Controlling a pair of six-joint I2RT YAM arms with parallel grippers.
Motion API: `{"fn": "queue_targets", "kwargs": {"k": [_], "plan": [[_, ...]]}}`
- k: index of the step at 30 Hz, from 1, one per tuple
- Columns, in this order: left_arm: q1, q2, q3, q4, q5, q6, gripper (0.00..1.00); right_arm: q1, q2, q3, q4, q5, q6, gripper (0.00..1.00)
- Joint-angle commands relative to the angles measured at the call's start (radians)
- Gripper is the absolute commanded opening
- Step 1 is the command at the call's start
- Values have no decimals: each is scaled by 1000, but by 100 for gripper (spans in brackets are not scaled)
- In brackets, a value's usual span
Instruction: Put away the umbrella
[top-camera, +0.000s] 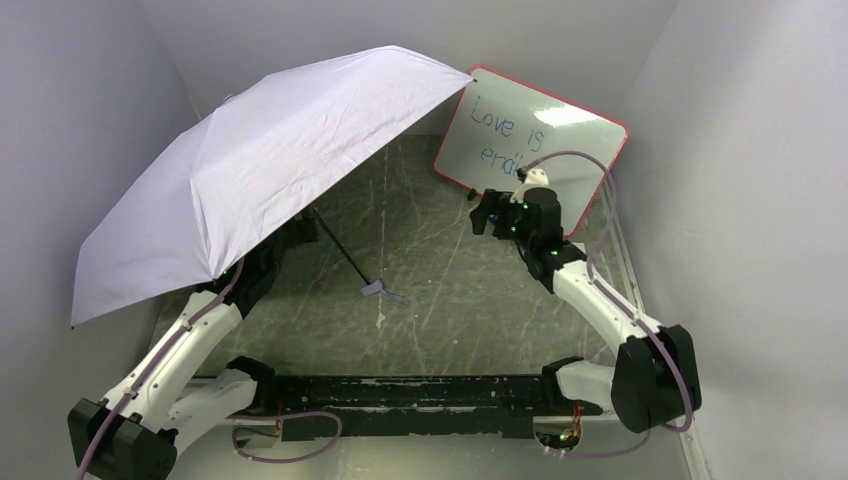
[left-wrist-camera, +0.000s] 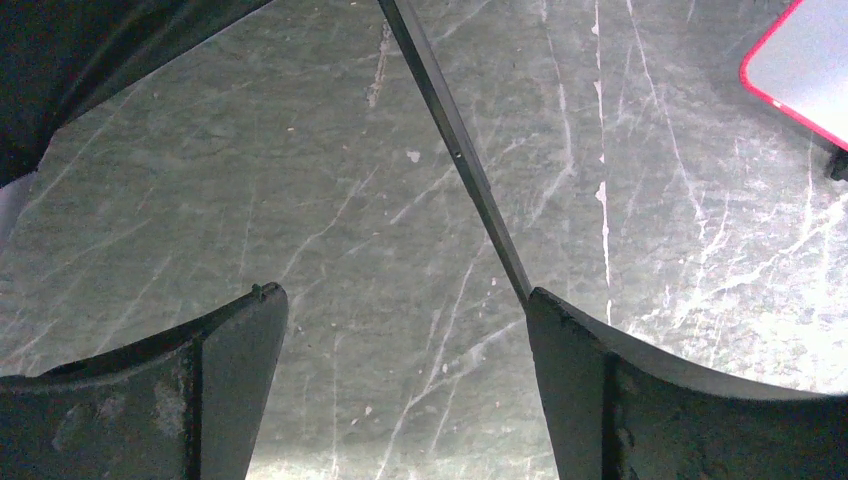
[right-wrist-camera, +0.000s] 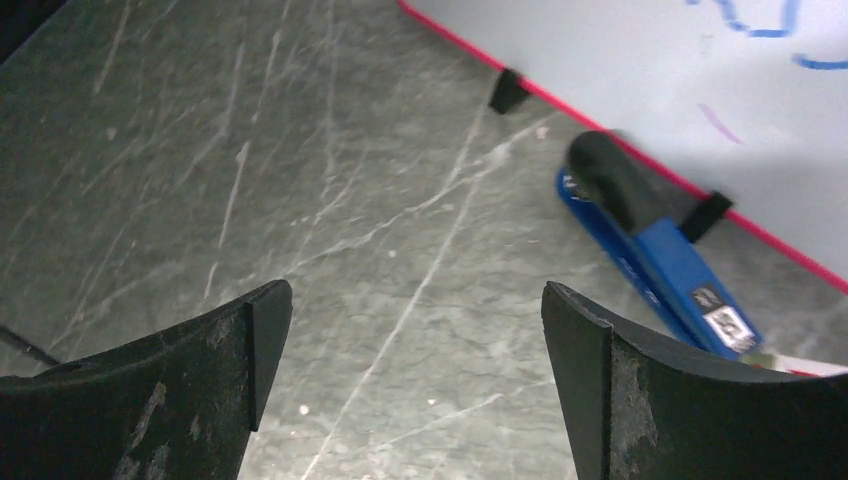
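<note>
Left pincer (left-wrist-camera: 402, 293) and right pincer (right-wrist-camera: 415, 288) both gape empty; the umbrella (top-camera: 270, 150) canopy hides the left from above.

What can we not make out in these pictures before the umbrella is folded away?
- Top view: the open umbrella hides the left gripper.
- Top view: the right arm covers the end of the whiteboard's writing.
- Left wrist view: whether the shaft touches the gripper's finger; the finger's edge cuts it off.
- Right wrist view: the stapler's label is too small to read.
</note>
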Motion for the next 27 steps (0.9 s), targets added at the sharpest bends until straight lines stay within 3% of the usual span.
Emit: {"fn": "queue_targets", "kwargs": {"k": [1, 12, 16, 21, 27], "plan": [[13, -14, 14, 6, -18, -14, 93, 111, 66, 85, -27, 10, -46, 100], [20, -34, 11, 7, -9, -12, 93, 374, 422, 256, 143, -95, -12, 99], [25, -51, 7, 12, 5, -8, 92, 450, 565, 339, 228, -205, -38, 98], [28, -68, 4, 5, -8, -5, 90, 510, 686, 416, 355, -343, -35, 96], [33, -69, 1, 6, -9, -5, 89, 554, 781, 502, 392, -389, -17, 95]]}}
